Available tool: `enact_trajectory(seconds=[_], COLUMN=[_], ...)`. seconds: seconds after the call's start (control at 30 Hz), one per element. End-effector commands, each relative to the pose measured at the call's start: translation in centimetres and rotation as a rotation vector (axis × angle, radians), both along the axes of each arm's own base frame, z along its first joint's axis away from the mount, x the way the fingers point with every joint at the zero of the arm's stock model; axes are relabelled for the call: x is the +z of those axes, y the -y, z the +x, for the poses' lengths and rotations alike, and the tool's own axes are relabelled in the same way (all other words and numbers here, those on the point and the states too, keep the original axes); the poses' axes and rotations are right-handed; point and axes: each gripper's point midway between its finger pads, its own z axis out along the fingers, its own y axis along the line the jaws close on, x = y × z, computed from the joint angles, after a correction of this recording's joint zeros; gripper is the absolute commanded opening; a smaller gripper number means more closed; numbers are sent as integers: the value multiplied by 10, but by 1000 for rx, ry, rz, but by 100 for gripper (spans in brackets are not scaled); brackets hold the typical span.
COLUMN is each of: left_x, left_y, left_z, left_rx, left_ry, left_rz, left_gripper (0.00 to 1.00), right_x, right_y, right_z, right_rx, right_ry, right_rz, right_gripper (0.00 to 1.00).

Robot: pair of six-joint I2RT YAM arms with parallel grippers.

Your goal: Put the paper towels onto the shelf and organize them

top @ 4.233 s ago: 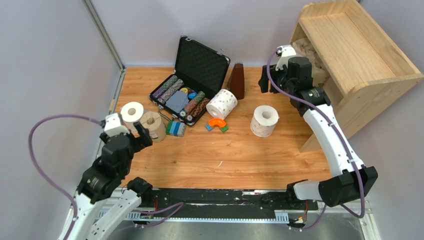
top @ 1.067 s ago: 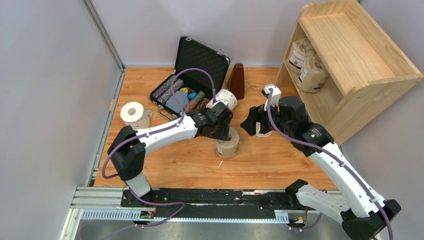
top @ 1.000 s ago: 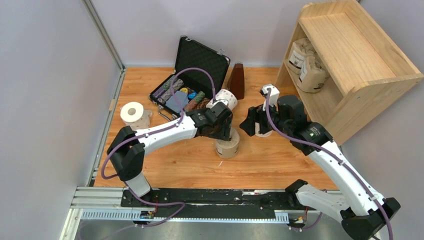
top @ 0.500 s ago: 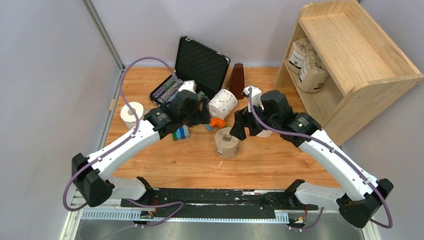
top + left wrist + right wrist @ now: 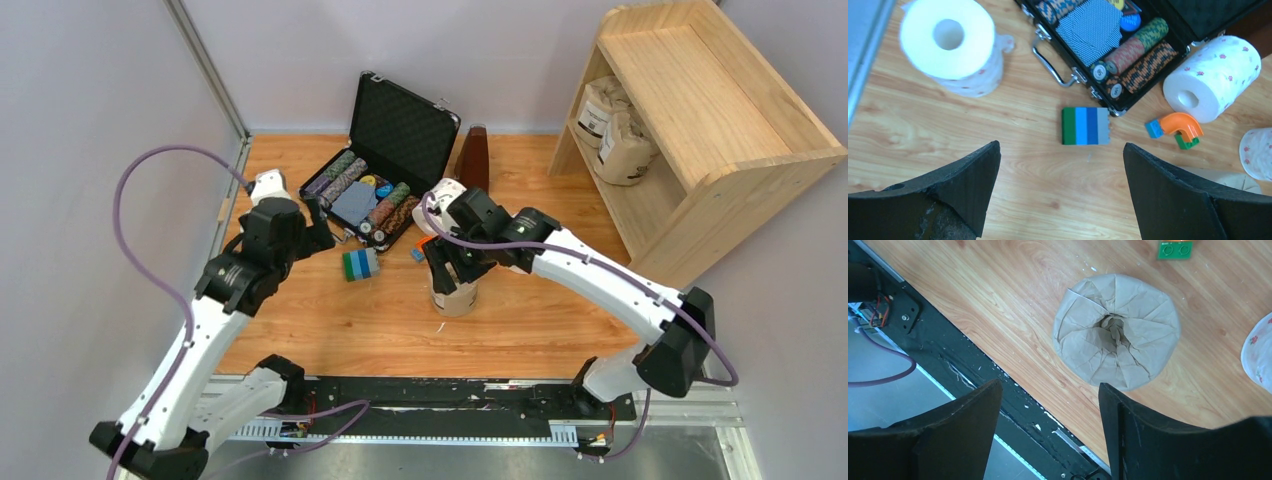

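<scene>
The tan-wrapped roll (image 5: 1116,330) stands on end at the centre of the overhead frame. Its axis is vertical and its gathered top faces the right wrist camera. The right gripper (image 5: 1048,387) hangs just above it, spread wide and empty, with the roll ahead of the fingertips and toward frame right. The left gripper (image 5: 1060,150), also wide and empty, is well apart at frame left, nearer the white roll (image 5: 950,45). The shelf (image 5: 700,100) lies upper right.
</scene>
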Motion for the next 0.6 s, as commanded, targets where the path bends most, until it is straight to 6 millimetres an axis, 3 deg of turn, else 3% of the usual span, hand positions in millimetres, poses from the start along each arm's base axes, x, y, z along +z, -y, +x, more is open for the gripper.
enact_trajectory(seconds=[0.0,0.23,0.57], left_x=[6,5,-15], left_y=[-35,-50,-61], left_z=[-24,-47,-59], left_rx=[55,77,85], left_ry=[33,65,119], left_rz=[115,119,131], left_gripper=[100,100,100], right_x=[0,-29,-75], right_y=[-7,-19,-23], right_z=[9,20,31], right_rx=[-64,-86,-160], right_ry=[-24,-64,-65], right_rz=[-46,-181,-353], right_gripper=[71,68,57])
